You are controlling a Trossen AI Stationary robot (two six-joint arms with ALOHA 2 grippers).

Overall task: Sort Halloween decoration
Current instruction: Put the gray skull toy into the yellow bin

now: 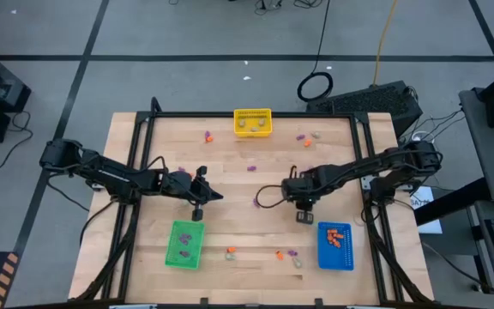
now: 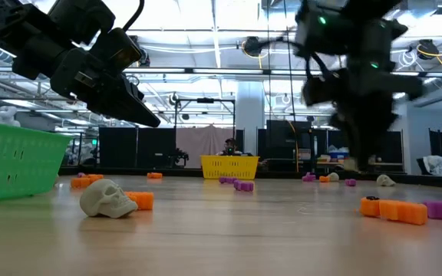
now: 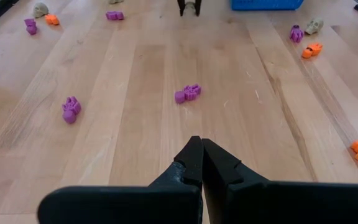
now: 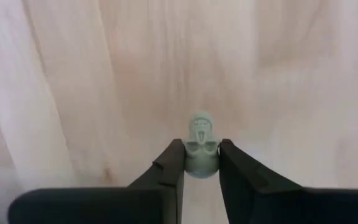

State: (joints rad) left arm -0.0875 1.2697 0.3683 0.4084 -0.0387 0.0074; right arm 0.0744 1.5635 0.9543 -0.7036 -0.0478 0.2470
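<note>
The decorations are tiny orange, purple and pale skull trinkets scattered on the wooden table. My right gripper (image 1: 304, 215) hovers just left of the blue bin (image 1: 334, 246), shut on a pale grey skull (image 4: 201, 132). My left gripper (image 1: 200, 209) is shut and empty, raised above the table just beyond the green bin (image 1: 184, 244); its closed fingertips (image 3: 201, 149) point toward a purple trinket (image 3: 188, 93) lying on the wood. Another pale skull (image 2: 106, 198) rests on the table beside an orange piece (image 2: 141, 200). My right gripper pinches the pale grey skull by its two sides at the crown, between the free ends of the fingers (image 4: 173, 158). The fingers point down from above. The skull's jaw end sticks out past the fingertips, and the skull is lifted clear of the table.
A yellow bin (image 1: 253, 122) holding pale pieces sits at the far edge. The blue bin holds orange pieces and the green bin holds purple ones. Loose trinkets lie near the near edge (image 1: 286, 255) and along the far side (image 1: 303, 137). A black frame borders the table.
</note>
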